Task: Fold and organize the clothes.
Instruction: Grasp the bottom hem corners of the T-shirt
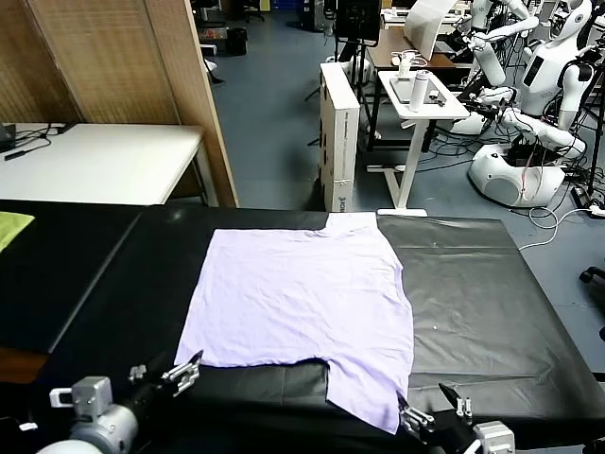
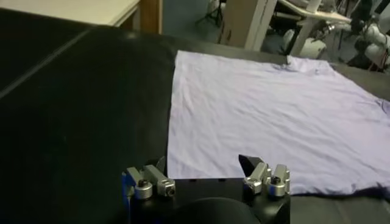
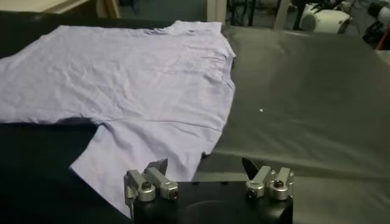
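Black table [image 1: 492, 284]: white side table [image 1: 104, 161] beyond its left, cardboard box [image 1: 338, 132] behind; nothing obstructs. Lavender T-shirt [image 1: 302, 303] spread flat mid-table. Left gripper [image 1: 175, 371] by its near-left hem, right gripper [image 1: 430, 409] by its near sleeve; both jaws wide apart, empty.

A black sheet is covering the bench [image 1: 492, 284] and showing light creases. A white table [image 1: 104, 161] is standing beyond the bench's far left corner, with a wooden slatted screen [image 1: 113, 57] rising behind it. A blue-grey floor [image 1: 274, 113] is stretching into the room. A tall white box [image 1: 339, 132] is standing on that floor beside a white pedestal stand [image 1: 421, 104]. White robots [image 1: 539, 85] are standing at far right among cables.
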Robot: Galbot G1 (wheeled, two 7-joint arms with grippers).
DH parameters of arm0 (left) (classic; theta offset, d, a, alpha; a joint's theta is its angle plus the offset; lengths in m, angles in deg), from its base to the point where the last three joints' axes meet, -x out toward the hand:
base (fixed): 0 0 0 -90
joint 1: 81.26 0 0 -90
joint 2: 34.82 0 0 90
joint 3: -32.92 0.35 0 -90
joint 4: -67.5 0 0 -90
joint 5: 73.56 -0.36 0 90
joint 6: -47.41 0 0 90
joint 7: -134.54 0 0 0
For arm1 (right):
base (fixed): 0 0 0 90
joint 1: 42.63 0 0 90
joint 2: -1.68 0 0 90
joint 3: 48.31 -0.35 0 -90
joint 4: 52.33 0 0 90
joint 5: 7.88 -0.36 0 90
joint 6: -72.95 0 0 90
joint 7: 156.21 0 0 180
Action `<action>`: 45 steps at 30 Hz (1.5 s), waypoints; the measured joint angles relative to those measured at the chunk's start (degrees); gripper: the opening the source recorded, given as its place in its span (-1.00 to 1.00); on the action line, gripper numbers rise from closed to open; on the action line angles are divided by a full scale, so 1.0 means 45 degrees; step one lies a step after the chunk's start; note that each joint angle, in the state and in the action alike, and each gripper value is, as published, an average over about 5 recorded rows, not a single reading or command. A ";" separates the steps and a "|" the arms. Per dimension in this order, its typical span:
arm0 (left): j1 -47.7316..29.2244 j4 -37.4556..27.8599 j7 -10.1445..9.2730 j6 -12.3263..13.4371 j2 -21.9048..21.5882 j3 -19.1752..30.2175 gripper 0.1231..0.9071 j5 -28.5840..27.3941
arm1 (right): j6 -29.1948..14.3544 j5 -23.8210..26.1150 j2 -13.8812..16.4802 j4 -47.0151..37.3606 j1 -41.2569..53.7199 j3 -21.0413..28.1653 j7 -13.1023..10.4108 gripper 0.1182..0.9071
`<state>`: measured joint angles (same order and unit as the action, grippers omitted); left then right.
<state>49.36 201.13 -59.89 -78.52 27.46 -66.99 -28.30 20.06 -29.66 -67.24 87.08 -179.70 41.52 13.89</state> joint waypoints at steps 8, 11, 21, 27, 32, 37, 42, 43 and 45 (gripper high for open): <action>-0.0076 -0.0230 0.0329 -0.0096 0.0280 -0.0066 1.00 -0.0227 | 0.0077 -0.0145 0.0003 -0.0152 0.0089 0.0199 -0.0016 1.00; -0.0042 -0.0368 0.0326 -0.0051 0.0416 -0.0056 1.00 -0.0289 | 0.0107 -0.0146 0.0005 -0.0174 0.0093 0.0302 -0.0018 1.00; -0.0027 -0.0822 0.0462 0.0148 0.0713 0.0002 1.00 -0.0363 | 0.0129 -0.0043 -0.0051 -0.0428 0.0153 0.0513 -0.0016 1.00; -0.0114 -0.1027 0.0535 0.0220 0.0749 -0.0008 0.99 -0.0341 | 0.0131 0.0069 -0.0135 -0.0573 0.0213 0.0649 0.0000 1.00; -0.0171 -0.1132 0.0546 0.0240 0.0798 -0.0005 0.70 -0.0333 | 0.0151 0.0104 -0.0144 -0.0657 0.0213 0.0668 0.0006 0.80; -0.0163 -0.1166 0.0551 0.0240 0.0827 -0.0003 0.31 -0.0310 | 0.0153 0.0104 -0.0143 -0.0806 0.0284 0.0635 0.0009 0.30; -0.0154 -0.1176 0.0552 0.0241 0.0848 0.0000 -0.04 -0.0311 | 0.0147 0.0103 -0.0143 -0.0918 0.0332 0.0646 0.0049 -0.36; -0.0157 -0.1180 0.0552 0.0241 0.0850 0.0001 -0.11 -0.0312 | 0.0146 0.0102 -0.0143 -0.0928 0.0334 0.0650 0.0059 -0.47; -0.0159 -0.1192 0.0551 0.0241 0.0851 0.0003 -0.27 -0.0314 | 0.0146 0.0099 -0.0143 -0.0941 0.0340 0.0655 0.0075 -0.71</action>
<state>48.65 195.77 -57.41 -77.43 31.29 -66.97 -29.71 20.71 -29.22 -67.89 82.85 -178.17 44.47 14.23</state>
